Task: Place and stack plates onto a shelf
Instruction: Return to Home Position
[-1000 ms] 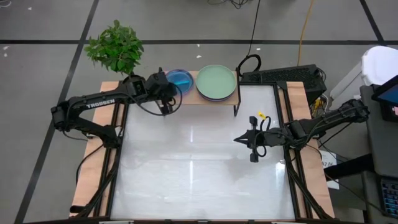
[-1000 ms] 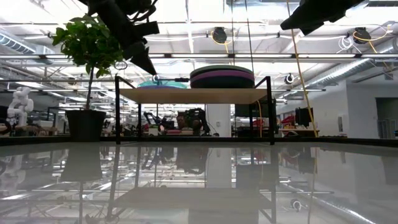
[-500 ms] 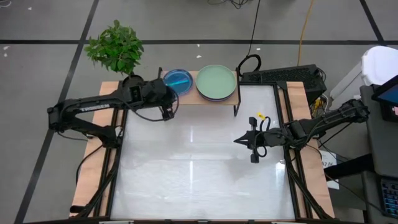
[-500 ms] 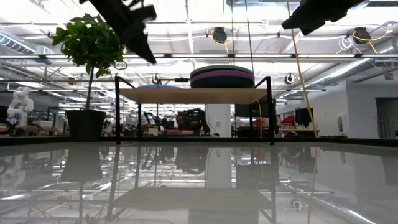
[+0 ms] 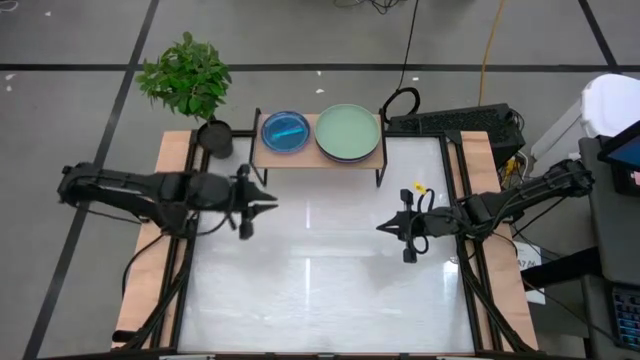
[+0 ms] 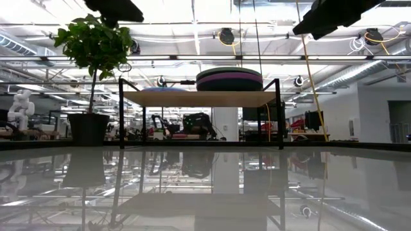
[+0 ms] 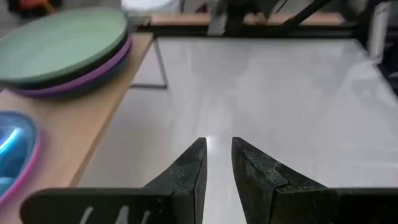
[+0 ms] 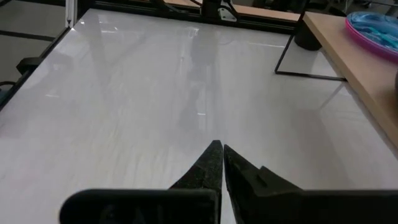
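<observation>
Left end effector (image 5: 268,203) has pulled back off the shelf (image 5: 310,155) and now hangs over the left side of the worktop (image 5: 320,280), fingers a narrow gap apart, holding nothing. Right end effector (image 5: 381,226) hasn't budged, pinched closed and empty. Blue plate (image 5: 285,131) tops the small stack and green plate (image 5: 348,132) tops the big one, both on the shelf. No plates left on the worktop, so I'd say the stacking's done.

The table (image 5: 320,290) lies bare from centre to 6 o'clock. At 12 the shelf (image 5: 310,152) fills the edge, bearing a low blue stack (image 5: 285,131) and a taller green stack (image 5: 348,133), with open room under it between thin legs. The left gripper (image 5: 270,201) juts in from 9 and the right gripper (image 5: 380,226) from 3, well apart. A pot (image 5: 215,138) stands at 11.
</observation>
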You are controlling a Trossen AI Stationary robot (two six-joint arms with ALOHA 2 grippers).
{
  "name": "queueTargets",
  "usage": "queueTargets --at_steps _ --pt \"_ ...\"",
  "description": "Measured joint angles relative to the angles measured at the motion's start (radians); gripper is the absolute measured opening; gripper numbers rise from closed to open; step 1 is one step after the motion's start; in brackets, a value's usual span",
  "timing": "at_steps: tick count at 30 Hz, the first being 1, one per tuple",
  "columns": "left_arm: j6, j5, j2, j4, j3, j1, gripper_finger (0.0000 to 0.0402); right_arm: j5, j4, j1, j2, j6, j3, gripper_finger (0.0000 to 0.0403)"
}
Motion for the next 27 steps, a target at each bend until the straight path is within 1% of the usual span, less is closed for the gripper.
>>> queueTargets --at_steps 4,6,9,13,16,19,23,27 --pt "0.004 -0.095 -0.068 0.085 -0.09 -0.106 0.0081 0.0 0.001 0.0 -0.013 -0.008 -0.005 0.0" --pt "0.004 -0.143 -0.094 0.105 -0.127 -0.144 0.0081 0.0 0.004 0.0 -0.023 -0.021 -0.005 0.0" --pt "0.015 -0.187 -0.133 0.133 -0.181 -0.182 0.0081 0.0 0.009 0.0 -0.039 -0.037 -0.009 0.0" --pt "0.022 -0.19 -0.171 0.153 -0.235 -0.209 0.0081 0.0 0.049 0.0 -0.073 -0.057 -0.071 0.0" --pt "0.031 -0.189 -0.197 0.199 -0.274 -0.226 0.0078 -0.001 0.077 0.0 -0.11 -0.056 -0.13 0.0" --pt "0.065 -0.19 -0.226 0.244 -0.323 -0.243 0.0057 -0.002 0.109 0.0 -0.154 -0.065 -0.186 0.0" --pt "0.064 -0.19 -0.289 0.251 -0.381 -0.247 0.001 -0.004 0.117 0.0 -0.212 -0.091 -0.238 0.0" --pt "0.053 -0.184 -0.37 0.256 -0.425 -0.253 0.0006 -0.004 0.164 -0.001 -0.26 -0.129 -0.294 0.0"
